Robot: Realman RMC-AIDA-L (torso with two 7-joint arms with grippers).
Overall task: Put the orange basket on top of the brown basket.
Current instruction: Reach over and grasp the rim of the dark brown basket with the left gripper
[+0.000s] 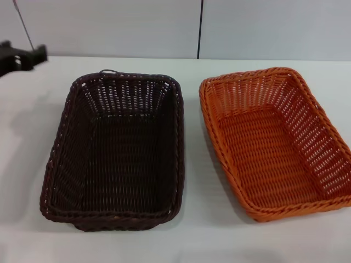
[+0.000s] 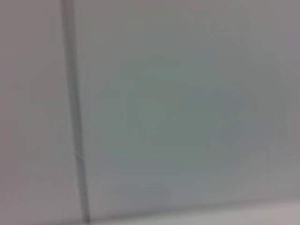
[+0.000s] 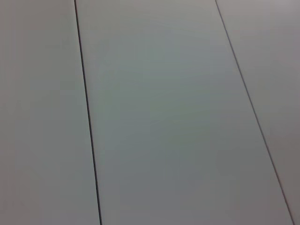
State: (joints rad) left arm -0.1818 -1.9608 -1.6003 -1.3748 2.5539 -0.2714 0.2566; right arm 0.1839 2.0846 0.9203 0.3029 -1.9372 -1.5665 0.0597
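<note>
Here the orange basket [image 1: 274, 143] is sitting upright on the white table [image 1: 197, 241], on the robot's right side, its long axis angled slightly, and it is lying just beside the brown basket [image 1: 116, 150] with a narrow strip of table showing between them, so it is not on top of it. The brown basket is resting upright on the left side, and the left gripper [image 1: 22, 56] is hanging at the far left edge, well apart from both baskets; whether it is open or closed I cannot tell. Both wrist views are showing only pale wall panels [image 3: 159, 112] with thin dark seams, and the right gripper is not showing anywhere.
</note>
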